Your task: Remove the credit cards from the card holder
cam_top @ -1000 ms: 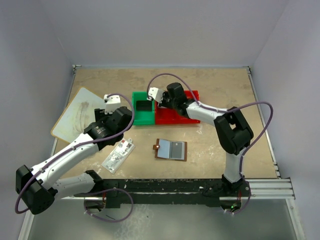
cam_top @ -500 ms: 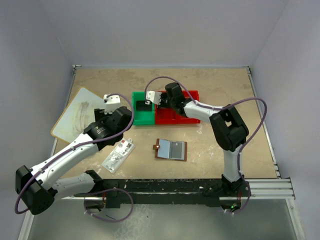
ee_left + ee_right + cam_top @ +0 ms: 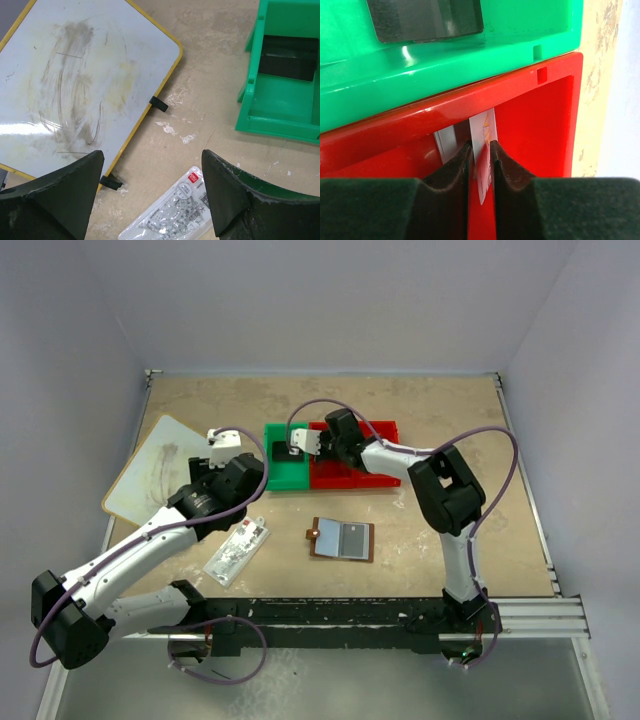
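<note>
The brown card holder [image 3: 341, 539] lies open on the table in front of the bins, its pale clear pockets facing up. My right gripper [image 3: 322, 452] is over the left end of the red bin [image 3: 372, 476]. In the right wrist view the gripper [image 3: 481, 146] is shut on a white card with red print [image 3: 488, 125], held on edge inside the red bin [image 3: 540, 130]. A pale card [image 3: 447, 142] stands beside it. A dark card [image 3: 425, 20] lies in the green bin [image 3: 470, 55]. My left gripper [image 3: 243, 502] is open and empty [image 3: 152, 200].
A whiteboard with a yellow rim [image 3: 155, 468] lies at the left, also in the left wrist view [image 3: 75, 85]. A clear packet of rulers [image 3: 238, 548] lies below my left gripper [image 3: 175, 215]. The green bin [image 3: 285, 472] touches the red bin's left side.
My right gripper has moved left over the red bin, toward the green bin, with the card in it. The left arm and the card holder have not moved.
</note>
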